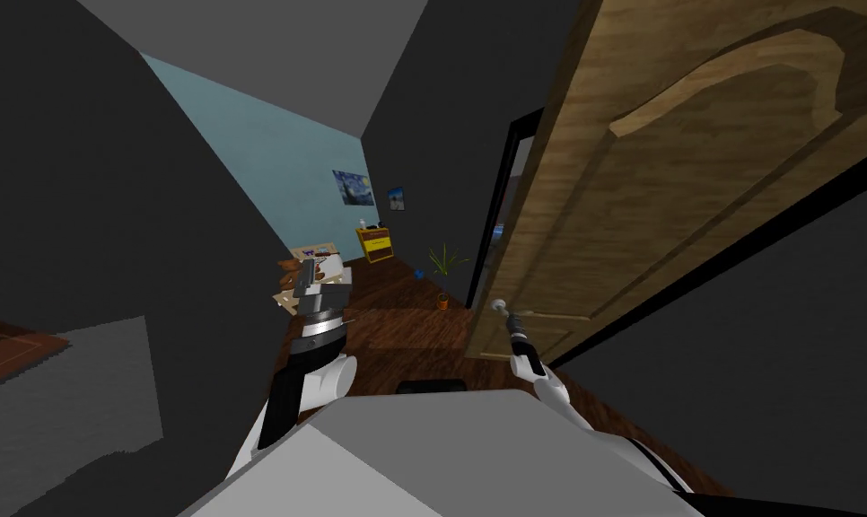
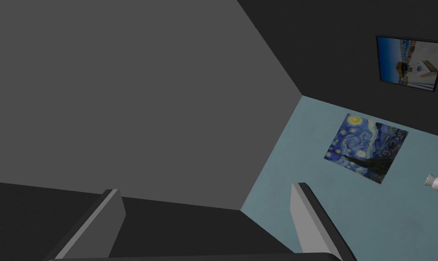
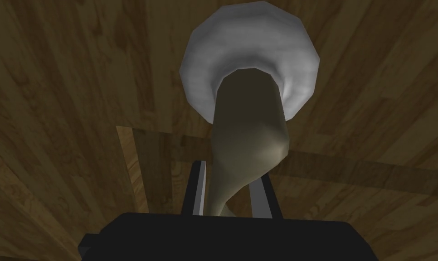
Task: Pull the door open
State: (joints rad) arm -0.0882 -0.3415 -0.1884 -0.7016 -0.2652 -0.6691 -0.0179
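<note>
A brown wooden door (image 1: 692,179) with a raised arched panel stands ajar on my right, swung toward me. Its handle (image 3: 245,149) is a dull lever on a round pale plate (image 3: 250,54). My right gripper (image 3: 231,195) is shut on the lever, a finger pressing each side. In the head view the right gripper (image 1: 505,314) meets the handle (image 1: 499,305) near the door's free edge. My left gripper (image 2: 209,213) is raised at the left, open and holding nothing; the head view places the left gripper (image 1: 319,278) in front of some furniture.
A black door frame (image 1: 503,206) stands beside the door's free edge. Beyond lie a dark wood floor (image 1: 396,323), a potted plant (image 1: 442,269), a yellow cabinet (image 1: 375,243), a picture on a pale blue wall (image 1: 279,162) and another on the dark wall beside it. A dark wall (image 1: 82,206) rises on my left.
</note>
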